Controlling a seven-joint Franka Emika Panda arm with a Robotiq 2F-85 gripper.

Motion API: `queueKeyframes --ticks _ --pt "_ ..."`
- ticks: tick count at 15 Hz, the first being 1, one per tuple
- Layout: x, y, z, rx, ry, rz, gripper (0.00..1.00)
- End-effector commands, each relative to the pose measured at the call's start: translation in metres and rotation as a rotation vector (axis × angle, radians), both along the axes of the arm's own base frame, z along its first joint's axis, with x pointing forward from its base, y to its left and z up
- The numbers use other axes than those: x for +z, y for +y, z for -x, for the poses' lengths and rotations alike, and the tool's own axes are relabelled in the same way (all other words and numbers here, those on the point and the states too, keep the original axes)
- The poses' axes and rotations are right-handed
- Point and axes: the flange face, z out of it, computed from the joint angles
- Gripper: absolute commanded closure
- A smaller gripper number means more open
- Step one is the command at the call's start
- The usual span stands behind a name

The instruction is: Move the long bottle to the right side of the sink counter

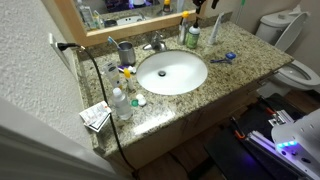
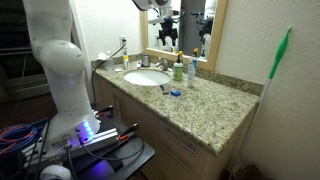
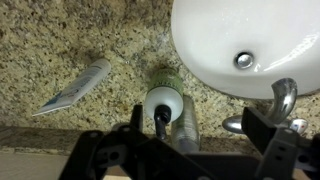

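Worktop (image 1: 235,55): speckled granite, with a white oval basin (image 1: 172,72) set into it.
Hand (image 3: 192,128): above the worktop, fingers spread wide, holding nothing.
Long bottle (image 1: 183,30): orange-topped, upright behind the basin near the faucet (image 1: 155,43), just beside the green bottle (image 1: 192,38).
Tube (image 3: 75,88): standing upright on its cap.

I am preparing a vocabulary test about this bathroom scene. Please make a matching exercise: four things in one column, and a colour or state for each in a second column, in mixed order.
Things:
1. basin
2. faucet
3. green bottle
4. squeeze tube

Descriptions:
a. stands on its cap on the sink counter
b. stands upright, dark pump top
c. chrome
d. white, oval

Pairs: 1-d, 2-c, 3-b, 4-a.
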Motion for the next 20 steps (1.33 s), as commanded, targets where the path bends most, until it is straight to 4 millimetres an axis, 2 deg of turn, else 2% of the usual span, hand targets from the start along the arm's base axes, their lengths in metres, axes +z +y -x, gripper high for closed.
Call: queueKeyframes --ticks 1,6,7,9,11,13,20 --pt "-0.022 -0.008 -0.045 0.034 -0.021 -0.02 0.0" --pt "-0.024 -0.021 -0.097 -0.005 -0.052 -0.134 0.0" --pt "-0.025 -0.014 -0.076 -0.005 -0.053 -0.096 0.0" --pt "-0.026 -0.018 -0.09 -0.017 -0.064 -0.119 0.0" --pt "-0.027 -0.019 -0.094 -0.019 -0.066 -0.121 0.0" --pt "-0.04 -0.02 -0.101 -0.009 -0.063 -0.124 0.0" --pt "-0.065 -0.028 -0.118 -0.046 -0.074 -0.154 0.0"
